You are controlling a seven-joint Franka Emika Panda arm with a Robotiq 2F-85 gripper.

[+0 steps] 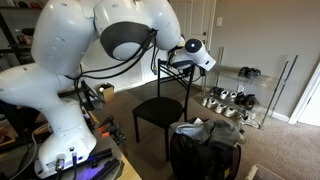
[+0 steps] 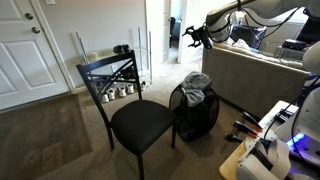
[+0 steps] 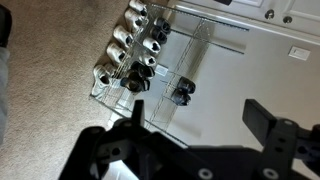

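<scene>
Here: one chair (image 2: 140,122), one hamper (image 2: 200,120).

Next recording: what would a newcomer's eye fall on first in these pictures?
A black metal chair with a padded seat stands mid-room on the brown carpet, and the open end effector hangs higher than its backrest, holding nothing. Beside the chair sits a black mesh laundry hamper topped with grey clothes. The wrist view looks down on a wire shoe rack lined with shoes.
</scene>
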